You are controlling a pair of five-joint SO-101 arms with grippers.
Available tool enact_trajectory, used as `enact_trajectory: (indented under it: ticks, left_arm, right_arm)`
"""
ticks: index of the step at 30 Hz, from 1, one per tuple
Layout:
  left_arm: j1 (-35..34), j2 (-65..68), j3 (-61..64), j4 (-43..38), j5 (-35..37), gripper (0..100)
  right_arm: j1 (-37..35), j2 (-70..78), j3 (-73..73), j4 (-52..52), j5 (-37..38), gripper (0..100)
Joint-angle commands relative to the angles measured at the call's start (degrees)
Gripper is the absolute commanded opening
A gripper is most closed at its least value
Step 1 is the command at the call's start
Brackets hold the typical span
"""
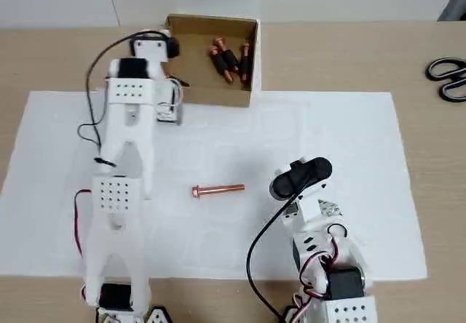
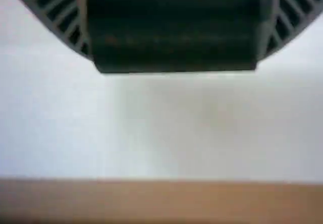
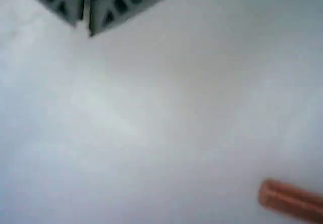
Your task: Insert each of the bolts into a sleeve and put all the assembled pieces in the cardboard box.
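Observation:
A copper bolt (image 1: 218, 190) lies on its side on the white sheet (image 1: 349, 134), between the two arms; its end (image 3: 290, 200) is seen from the right wrist. My left gripper (image 2: 174, 12) is shut on a black sleeve (image 2: 174, 37) and holds it crosswise just over the sheet. In the high view that gripper (image 1: 171, 103) sits by the front left corner of the cardboard box (image 1: 211, 22). Several assembled pieces (image 1: 229, 61) lie inside the box. My right gripper (image 3: 88, 24) is shut and holds nothing, a short way from the bolt, low at the sheet's front right.
Black scissors (image 1: 448, 79) lie on the bare wooden table at the far right. The sheet covers most of the working area. A brown band (image 2: 161, 201) runs beyond the sheet under the left gripper.

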Motion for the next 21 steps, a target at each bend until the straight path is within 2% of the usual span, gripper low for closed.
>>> enact_trajectory:
  ticks: [1, 8, 11, 16, 21]
  left_arm:
    - [4.1, -9.5, 1.5, 1.1, -3.0, 1]
    - [12.8, -15.8, 12.4, 1.1, -10.9, 1]
    - [17.2, -17.1, 15.2, 1.1, -17.8, 1]
    - [23.1, -17.6, 16.1, 1.1, -28.0, 1]
    - [28.0, -17.1, 16.3, 1.0, -37.0, 1]
  right_arm:
    - [0.1, -0.3, -0.2, -1.2, -0.1, 0.7]
    - [0.5, -0.3, -0.4, -3.8, 0.0, 0.5]
    - [1.0, -0.3, -0.4, -5.7, 0.0, 0.5]
    - [10.1, -0.3, -0.2, -10.0, -0.8, 0.5]
    - [19.5, -0.3, -0.1, -11.8, -6.9, 0.5]
